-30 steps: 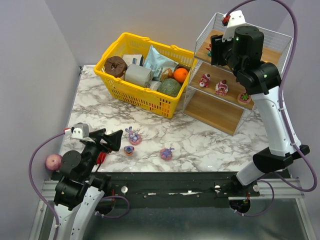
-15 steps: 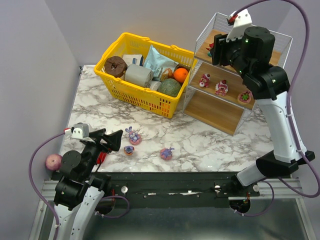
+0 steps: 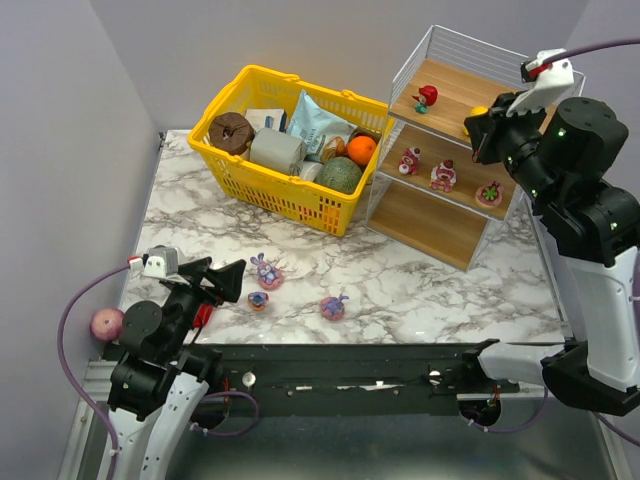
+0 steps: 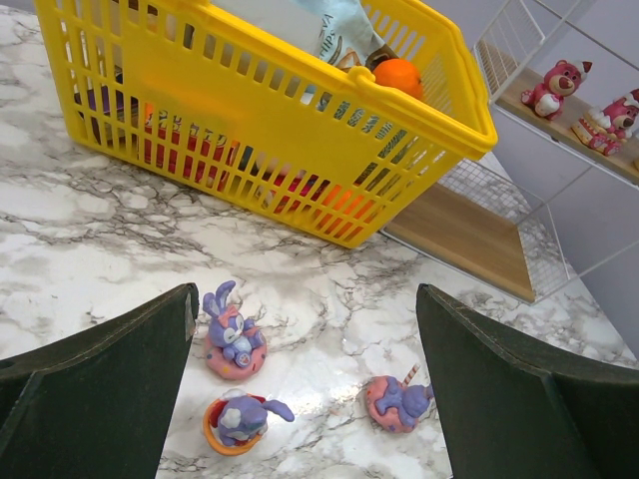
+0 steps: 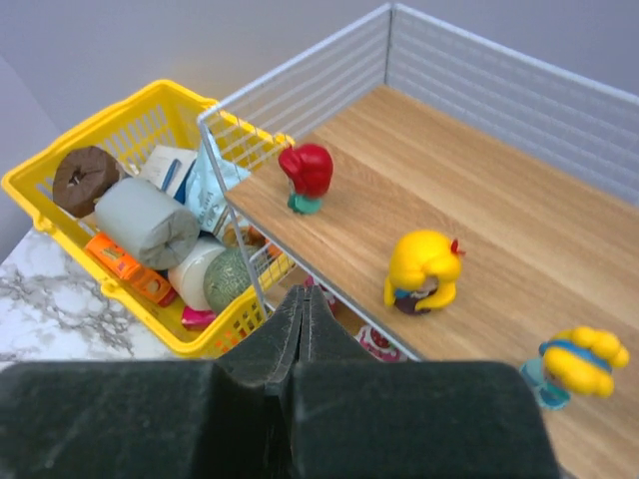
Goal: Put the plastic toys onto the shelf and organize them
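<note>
We are holding our right gripper [image 5: 303, 299] with its fingers pressed together on nothing, above the front edge of the three-tier wooden shelf in a white wire frame [image 5: 479, 190]. On its top board a small red-haired plastic figurine [image 5: 307, 175] and a yellow-haired plastic figurine [image 5: 422, 269] are standing upright, with a second yellow-haired one [image 5: 579, 364] to their right. Three pink plastic figures [image 3: 443, 175] are sitting on the middle board. We are hanging our left gripper [image 4: 305, 299] spread wide and empty over three purple plastic bunnies [image 4: 232, 334] on the marble-patterned table [image 4: 80, 239]. The farthest bunny is sitting upright, its ears pointing toward the yellow plastic basket [image 4: 300, 150].
</note>
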Robot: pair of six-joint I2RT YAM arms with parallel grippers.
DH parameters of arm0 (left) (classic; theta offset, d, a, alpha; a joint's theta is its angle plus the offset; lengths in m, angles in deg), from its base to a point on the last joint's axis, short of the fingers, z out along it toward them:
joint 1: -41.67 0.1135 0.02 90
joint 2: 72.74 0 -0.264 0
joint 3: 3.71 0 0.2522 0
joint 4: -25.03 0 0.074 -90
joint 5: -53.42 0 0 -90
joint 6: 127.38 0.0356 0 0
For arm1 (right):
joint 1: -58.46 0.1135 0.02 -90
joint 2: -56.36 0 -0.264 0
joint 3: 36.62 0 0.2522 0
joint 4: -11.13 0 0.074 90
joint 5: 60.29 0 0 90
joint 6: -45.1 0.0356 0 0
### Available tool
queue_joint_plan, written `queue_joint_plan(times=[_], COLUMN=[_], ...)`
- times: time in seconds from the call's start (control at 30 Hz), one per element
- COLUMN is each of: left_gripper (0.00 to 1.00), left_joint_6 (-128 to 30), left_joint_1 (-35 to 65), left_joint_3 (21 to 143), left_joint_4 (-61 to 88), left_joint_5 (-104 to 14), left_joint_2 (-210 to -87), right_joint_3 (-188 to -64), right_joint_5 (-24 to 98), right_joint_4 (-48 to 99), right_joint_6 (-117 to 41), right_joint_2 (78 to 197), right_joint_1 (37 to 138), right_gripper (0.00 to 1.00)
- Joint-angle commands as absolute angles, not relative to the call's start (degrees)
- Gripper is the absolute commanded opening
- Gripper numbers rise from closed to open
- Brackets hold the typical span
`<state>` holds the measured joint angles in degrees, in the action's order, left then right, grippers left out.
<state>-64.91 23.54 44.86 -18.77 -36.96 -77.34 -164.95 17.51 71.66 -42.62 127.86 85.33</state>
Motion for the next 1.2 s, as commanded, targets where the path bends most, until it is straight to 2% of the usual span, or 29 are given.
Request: queue_joint_plan(times=[0.0, 0.6, 1.17], left_gripper=[0.99, 0.99, 0.99], left_joint_6=[-65.1, -64.9, -64.9], left_joint_1=[23.4, 23.4, 23.4], left_joint_3=[44.8, 44.9, 44.9], left_joint_4=[-19.2, -19.2, -19.3], left_joint_5=[-35.8, -35.9, -35.6], left_joint_2=[-76.8, -77.2, -77.0], right_joint_3=[-160.6, -159.3, -157.8], right_joint_5=[12.4, 3.4, 3.9], right_joint_4=[75.0, 76.4, 74.6], right_joint_6=[-39.5, -37.1, -37.8], right_joint_2=[128.0, 130.1, 132.1], right_joint_1=[85.1, 83.5, 81.6], right_gripper=[0.01, 0.01, 0.01])
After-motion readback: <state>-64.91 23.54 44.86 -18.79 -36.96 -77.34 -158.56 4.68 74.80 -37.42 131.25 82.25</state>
